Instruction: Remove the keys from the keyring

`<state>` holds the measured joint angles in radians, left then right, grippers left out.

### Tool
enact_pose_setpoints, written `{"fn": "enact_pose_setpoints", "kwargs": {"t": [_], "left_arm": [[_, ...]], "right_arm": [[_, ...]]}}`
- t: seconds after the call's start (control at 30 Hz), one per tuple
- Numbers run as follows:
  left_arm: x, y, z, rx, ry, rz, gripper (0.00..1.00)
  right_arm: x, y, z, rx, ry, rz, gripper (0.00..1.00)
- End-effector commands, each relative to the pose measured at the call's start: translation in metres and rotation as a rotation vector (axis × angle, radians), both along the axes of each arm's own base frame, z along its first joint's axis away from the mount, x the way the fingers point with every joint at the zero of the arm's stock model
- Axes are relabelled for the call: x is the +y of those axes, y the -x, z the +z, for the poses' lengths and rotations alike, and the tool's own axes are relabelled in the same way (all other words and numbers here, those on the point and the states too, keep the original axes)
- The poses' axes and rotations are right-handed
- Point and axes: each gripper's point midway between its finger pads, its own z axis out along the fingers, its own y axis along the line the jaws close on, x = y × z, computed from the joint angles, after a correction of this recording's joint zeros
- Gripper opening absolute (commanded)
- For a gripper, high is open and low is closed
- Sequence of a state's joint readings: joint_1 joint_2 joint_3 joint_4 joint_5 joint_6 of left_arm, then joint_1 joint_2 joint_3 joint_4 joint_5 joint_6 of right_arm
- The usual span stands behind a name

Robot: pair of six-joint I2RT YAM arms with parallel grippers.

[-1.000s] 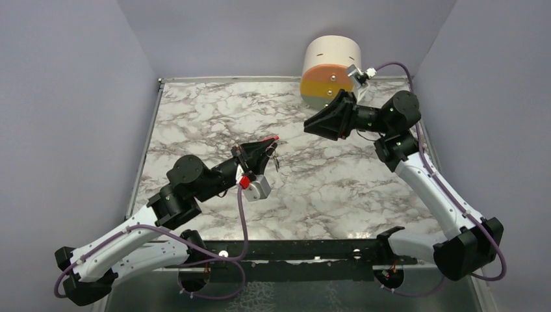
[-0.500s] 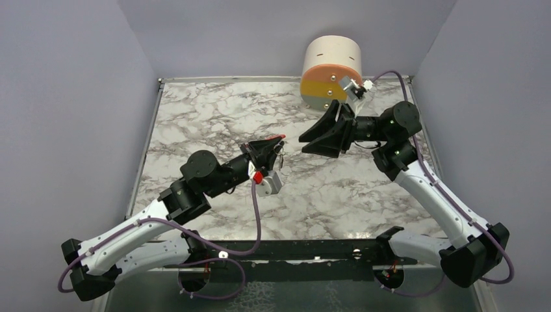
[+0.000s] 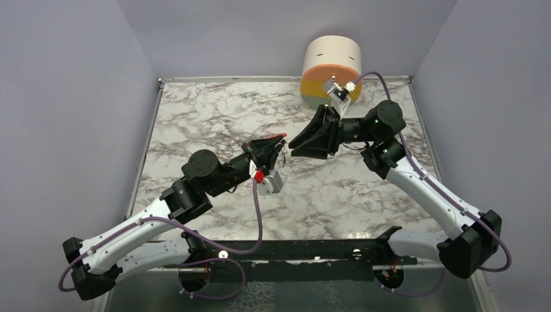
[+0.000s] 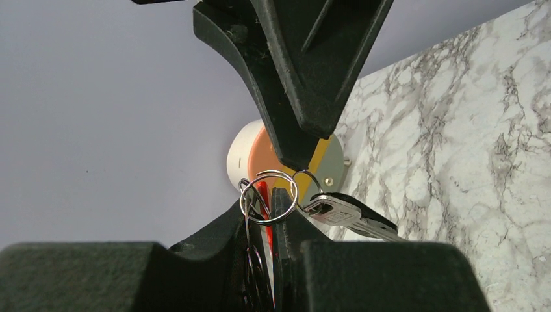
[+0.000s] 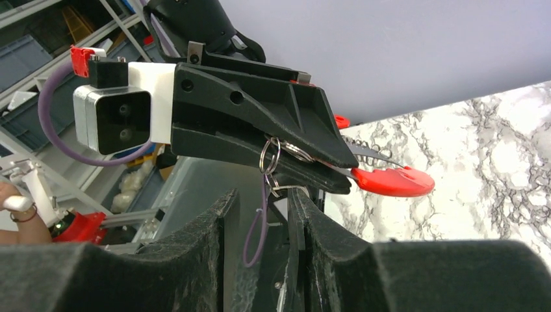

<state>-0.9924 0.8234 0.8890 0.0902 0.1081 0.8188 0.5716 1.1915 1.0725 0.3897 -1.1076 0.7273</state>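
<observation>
The keyring (image 5: 375, 177) is held in the air above the middle of the tabletop (image 3: 195, 117). It is clamped between the fingers (image 4: 214, 247) of the left end effector (image 3: 273, 148), which is clenched on it. Its red clip (image 3: 279, 137) is seen sticking out past the fingertips, with the chain (image 5: 364, 153) alongside. In the left wrist view a thin ring (image 4: 244, 203) is seen standing above the closed fingers, and a dark-headed key (image 4: 351, 213) is hung from a smaller ring to its right. The right end effector (image 3: 294, 144) is pointed at the left one, tip near tip. Its fingers (image 5: 208, 247) are parted by a narrow gap and nothing is gripped between them. One tip lies at the rings, but whether contact is made cannot be told. A cylinder (image 3: 331, 58) is seen at the far edge.
</observation>
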Motion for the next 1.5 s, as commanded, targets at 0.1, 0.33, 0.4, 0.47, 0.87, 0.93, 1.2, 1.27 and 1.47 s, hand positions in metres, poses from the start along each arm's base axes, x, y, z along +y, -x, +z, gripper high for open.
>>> {"fn": "enact_pose_setpoints", "kwargs": {"t": [0.1,0.33,0.4,0.47,0.87,0.93,1.2,1.27,1.47], "left_arm": [[-0.003,0.002,0.021,-0.037,0.052,-0.012,0.00],[-0.004,0.001,0.019,-0.034,0.047,-0.011,0.00],[-0.004,0.000,0.018,-0.035,0.045,-0.008,0.00],[-0.005,-0.001,0.018,-0.034,0.044,-0.008,0.00],[-0.005,0.001,0.020,-0.046,0.056,-0.015,0.00],[-0.005,0.000,0.021,-0.049,0.057,-0.013,0.00],[-0.010,-0.002,0.018,-0.046,0.051,-0.016,0.00],[-0.012,-0.003,0.017,-0.045,0.050,-0.018,0.00],[-0.015,-0.005,0.015,-0.044,0.049,-0.019,0.00]], "right_arm": [[0.005,-0.002,0.019,-0.054,-0.043,-0.022,0.36],[0.007,-0.003,0.018,-0.048,-0.043,-0.025,0.36],[0.007,-0.004,0.017,-0.047,-0.043,-0.026,0.36],[0.008,-0.003,0.016,-0.047,-0.043,-0.027,0.36],[0.009,-0.004,0.013,-0.046,-0.039,-0.038,0.36],[0.009,-0.004,0.013,-0.045,-0.038,-0.038,0.36],[0.010,-0.005,0.011,-0.041,-0.036,-0.041,0.31],[0.011,-0.006,0.011,-0.038,-0.034,-0.043,0.26],[0.010,-0.004,0.013,-0.042,-0.036,-0.043,0.26]]}}
